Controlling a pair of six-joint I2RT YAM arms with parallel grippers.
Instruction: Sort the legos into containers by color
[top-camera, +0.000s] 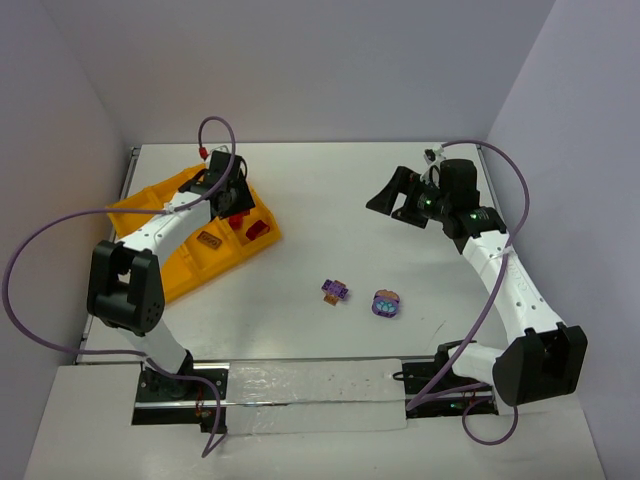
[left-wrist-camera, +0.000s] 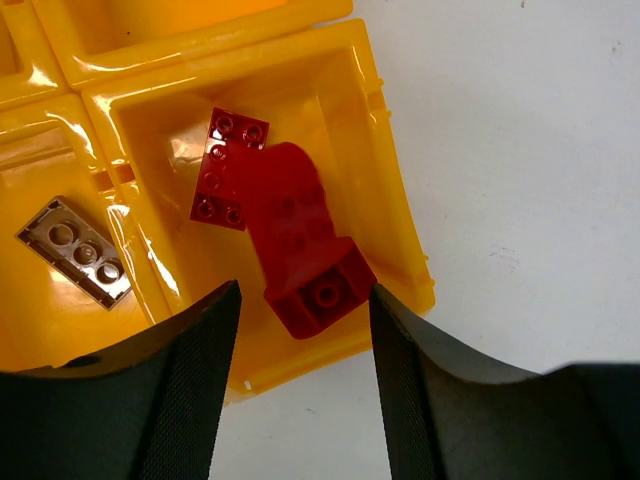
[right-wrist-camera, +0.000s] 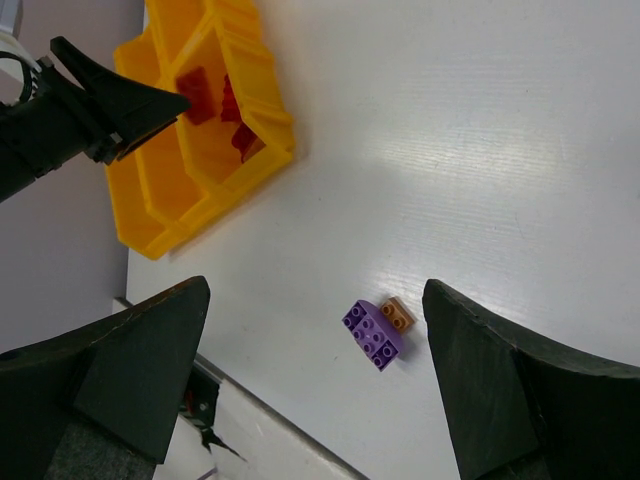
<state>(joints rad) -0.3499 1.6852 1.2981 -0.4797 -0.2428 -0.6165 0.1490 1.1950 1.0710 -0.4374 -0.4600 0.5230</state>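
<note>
Two red legos lie together in the corner cell of the yellow tray (left-wrist-camera: 398, 225): a flat studded one (left-wrist-camera: 228, 165) and a curved one (left-wrist-camera: 300, 250). My left gripper (left-wrist-camera: 303, 295) hovers open just above that cell, its fingers clear of the bricks. In the top view it stands over the tray (top-camera: 150, 205) by the red legos (top-camera: 258, 232). A purple lego with an orange bit (top-camera: 335, 291) (right-wrist-camera: 375, 333) and a purple lego with light-blue bits (top-camera: 386, 304) rest on the white table. My right gripper (top-camera: 405, 200) (right-wrist-camera: 315, 290) hangs wide open, high above the table.
A brownish flat plate (left-wrist-camera: 75, 250) (top-camera: 208, 240) lies in the tray cell next to the red ones. The tray (right-wrist-camera: 160, 215) sits tilted at the table's left. White walls close in the back and sides.
</note>
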